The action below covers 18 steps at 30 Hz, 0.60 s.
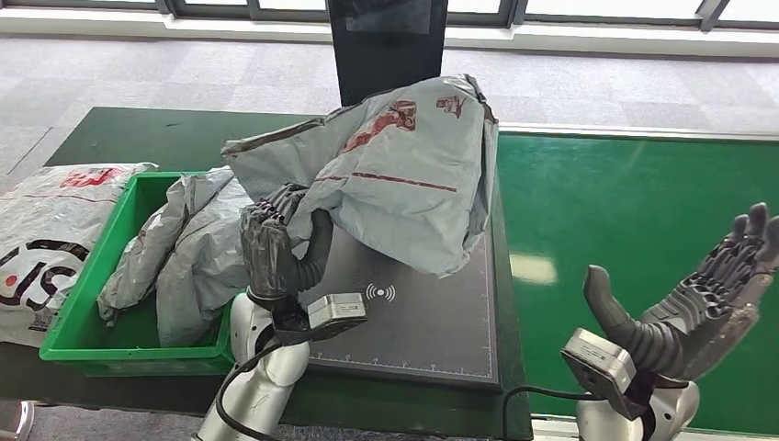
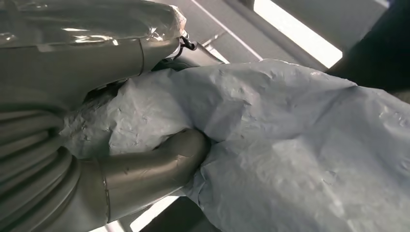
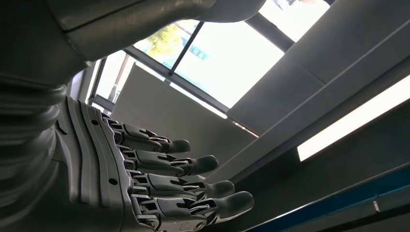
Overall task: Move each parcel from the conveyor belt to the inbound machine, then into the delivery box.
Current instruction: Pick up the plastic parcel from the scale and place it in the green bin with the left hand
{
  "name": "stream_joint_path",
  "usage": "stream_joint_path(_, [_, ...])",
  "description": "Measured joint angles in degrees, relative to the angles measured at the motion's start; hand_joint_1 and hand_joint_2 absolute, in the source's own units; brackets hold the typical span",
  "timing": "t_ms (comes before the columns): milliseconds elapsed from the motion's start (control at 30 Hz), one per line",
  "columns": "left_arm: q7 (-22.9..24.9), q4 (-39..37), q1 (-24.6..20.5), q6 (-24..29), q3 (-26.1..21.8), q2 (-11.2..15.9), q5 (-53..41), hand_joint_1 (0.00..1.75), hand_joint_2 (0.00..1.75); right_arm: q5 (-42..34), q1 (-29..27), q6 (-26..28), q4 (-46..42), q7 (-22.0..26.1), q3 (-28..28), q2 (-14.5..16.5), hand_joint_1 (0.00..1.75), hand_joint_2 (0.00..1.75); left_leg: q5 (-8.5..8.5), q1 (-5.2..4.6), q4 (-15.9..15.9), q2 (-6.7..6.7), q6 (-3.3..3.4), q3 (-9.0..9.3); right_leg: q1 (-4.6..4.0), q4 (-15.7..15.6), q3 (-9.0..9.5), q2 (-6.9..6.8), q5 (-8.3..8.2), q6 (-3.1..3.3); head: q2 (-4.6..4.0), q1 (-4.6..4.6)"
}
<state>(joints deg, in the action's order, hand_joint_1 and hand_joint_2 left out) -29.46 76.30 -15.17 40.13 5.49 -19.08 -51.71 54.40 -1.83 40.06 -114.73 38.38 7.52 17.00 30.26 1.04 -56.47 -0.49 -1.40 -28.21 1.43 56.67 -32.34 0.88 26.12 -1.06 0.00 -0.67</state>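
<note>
Left hand (image 1: pixel 276 246) grips the grey parcel (image 1: pixel 404 165), holding it up over the dark scanner pad (image 1: pixel 413 322), its thumb (image 2: pixel 159 166) pressed into the wrapping. Right hand (image 1: pixel 698 294) hangs over the green belt (image 1: pixel 643 211), fingers spread, holding nothing. More bags lie in the green bin (image 1: pixel 92 340).

Both arms are rounded silver metal shells, each carrying a small grey box-shaped camera module at the wrist, fed by a black cable. The left robot hand (image 1: pixel 274 250) and right robot hand (image 1: pixel 703 303) are dark grey (ribbed covers, segmented fingers, thick smooth thumbs).
</note>
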Motion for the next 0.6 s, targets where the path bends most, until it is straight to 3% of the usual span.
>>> stream_joint_path(600, [0.16, 10.48, 2.33, 0.0, -2.25, 0.61, -0.56, 1.75, 1.75, 0.32, 0.17, -0.02, 0.04, -0.46, -0.02, 0.0, 0.0, 1.75, 0.0, 0.01, 0.0, -0.04, 0.0, -0.04, 0.0, 0.01, 0.01, -0.03, 0.0, 0.0, 0.0, -0.01])
